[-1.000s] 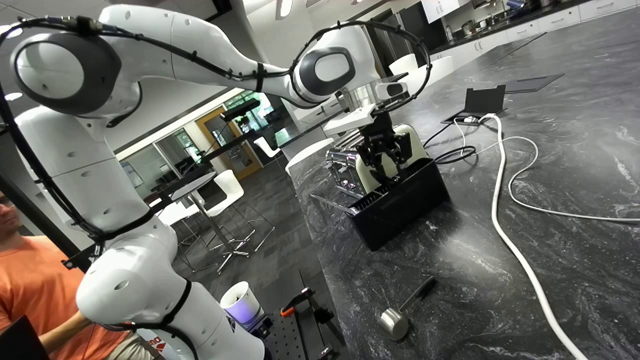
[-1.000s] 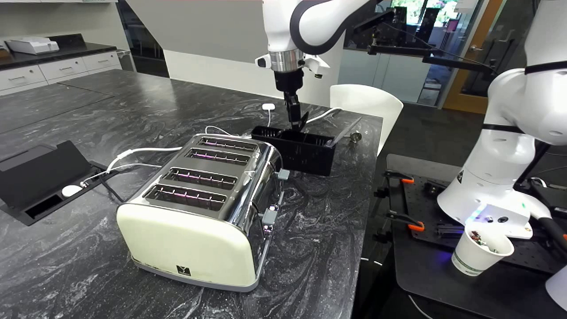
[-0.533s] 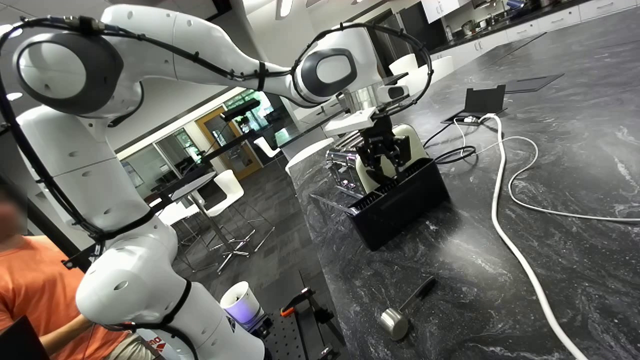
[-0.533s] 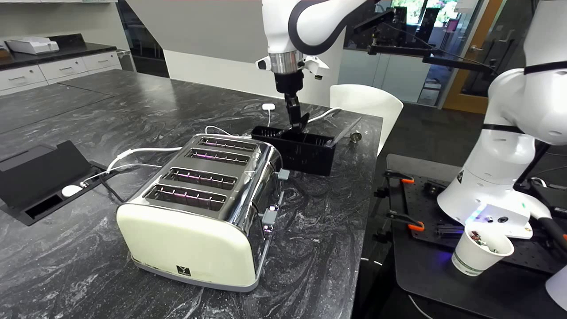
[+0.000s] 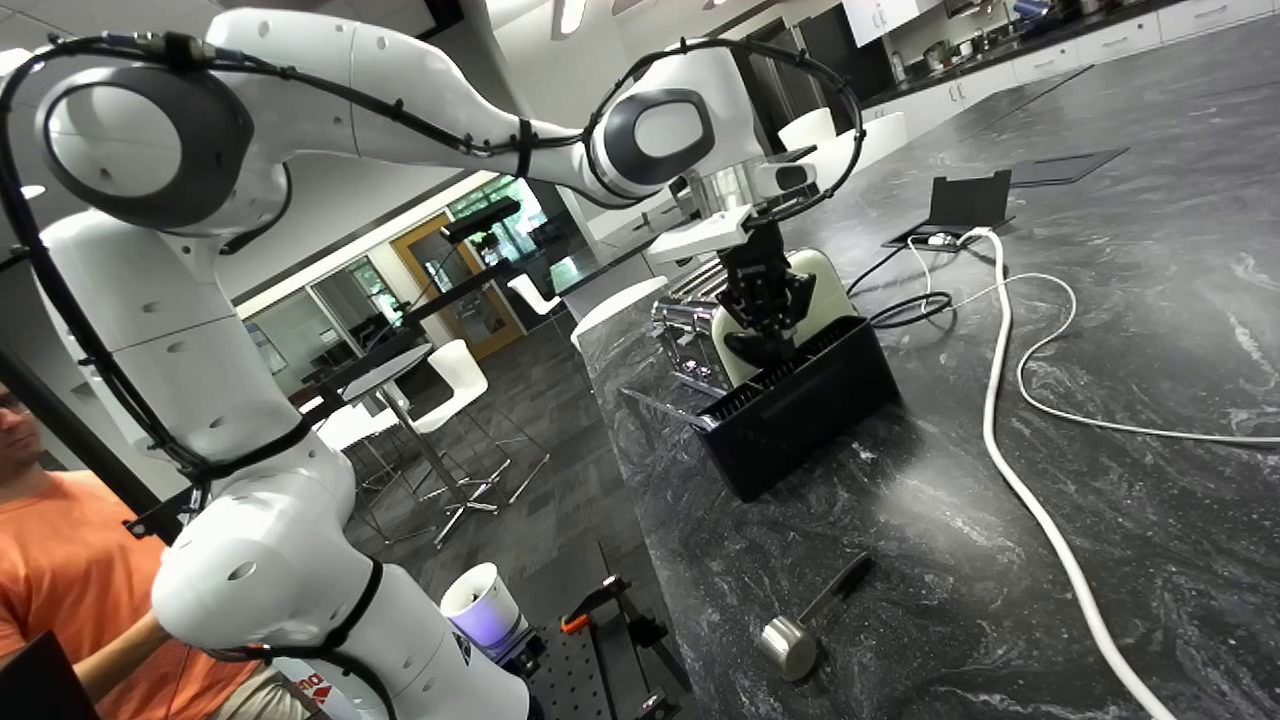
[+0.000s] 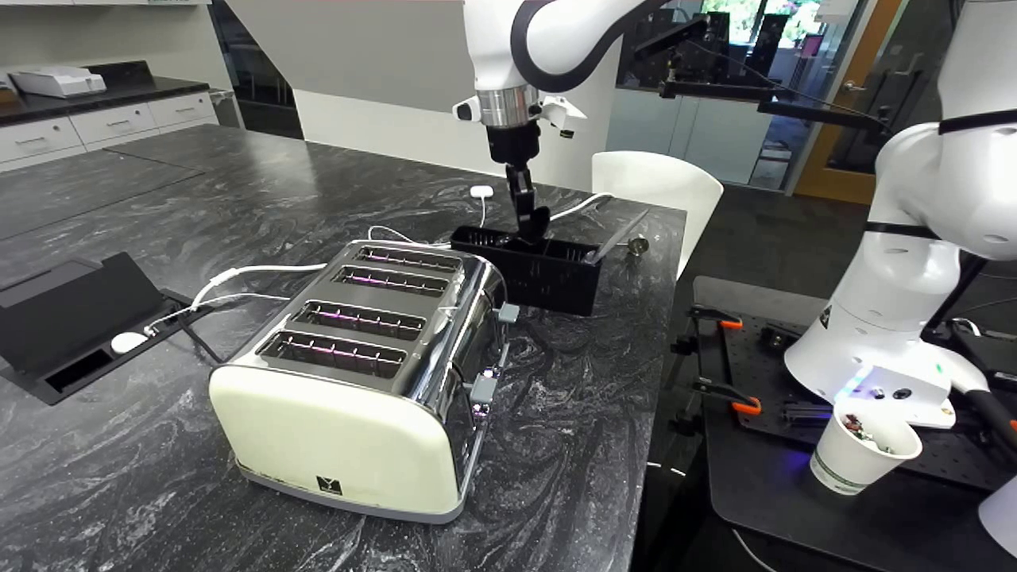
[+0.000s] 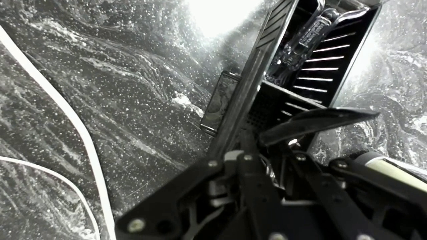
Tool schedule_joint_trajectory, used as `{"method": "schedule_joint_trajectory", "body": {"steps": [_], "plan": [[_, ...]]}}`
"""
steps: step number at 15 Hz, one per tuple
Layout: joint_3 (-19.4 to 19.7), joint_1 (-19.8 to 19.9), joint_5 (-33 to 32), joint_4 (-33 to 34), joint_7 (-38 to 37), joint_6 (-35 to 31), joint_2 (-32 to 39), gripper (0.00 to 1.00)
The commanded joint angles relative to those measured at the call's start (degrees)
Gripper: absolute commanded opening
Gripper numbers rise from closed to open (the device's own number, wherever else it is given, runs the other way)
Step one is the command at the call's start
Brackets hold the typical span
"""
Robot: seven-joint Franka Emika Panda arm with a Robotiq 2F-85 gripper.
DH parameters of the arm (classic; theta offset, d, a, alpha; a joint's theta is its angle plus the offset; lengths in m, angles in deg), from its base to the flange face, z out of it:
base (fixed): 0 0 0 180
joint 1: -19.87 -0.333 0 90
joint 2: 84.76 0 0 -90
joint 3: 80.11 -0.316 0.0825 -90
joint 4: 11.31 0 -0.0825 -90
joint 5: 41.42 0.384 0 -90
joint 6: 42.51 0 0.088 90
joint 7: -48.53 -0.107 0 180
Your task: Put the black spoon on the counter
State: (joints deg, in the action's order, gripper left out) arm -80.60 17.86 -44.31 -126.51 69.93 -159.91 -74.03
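The black spoon [image 7: 320,123] rises bowl-first from the open black box [image 7: 253,73]. Its rounded bowl [image 6: 539,222] lies at my fingertips, and the handle is hidden by the fingers and the box. My gripper [image 7: 263,146] points down over the middle of the box and is shut on the spoon; dark-on-dark shapes blur the exact contact. In both exterior views the gripper [image 5: 780,338] hangs at the box's top rim. Around the box spreads the dark veined counter [image 5: 960,520].
A cream and chrome toaster [image 6: 334,445] stands close beside the box. Clear utensils [image 7: 303,40] fill one end of it. A metal scoop [image 5: 790,647] with a black handle lies on the counter, and a thick white cable [image 5: 1005,440] crosses the counter.
The jaws have come together on the spoon. Its bowl has turned, showing broader in both exterior views. The gripper has shifted only slightly.
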Motion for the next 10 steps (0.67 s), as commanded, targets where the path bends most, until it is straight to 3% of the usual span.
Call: {"method": "schedule_joint_trajectory", "body": {"steps": [1,2,10], "plan": [[-1.2,0.7,0.5,1.3,0.2,2.1,-0.8,0.03],[-1.4,0.6,0.3,1.2,-0.2,2.1,-1.4,0.0],[-1.5,0.4,0.5,0.6,-0.9,4.1,-8.5,0.02]]}}
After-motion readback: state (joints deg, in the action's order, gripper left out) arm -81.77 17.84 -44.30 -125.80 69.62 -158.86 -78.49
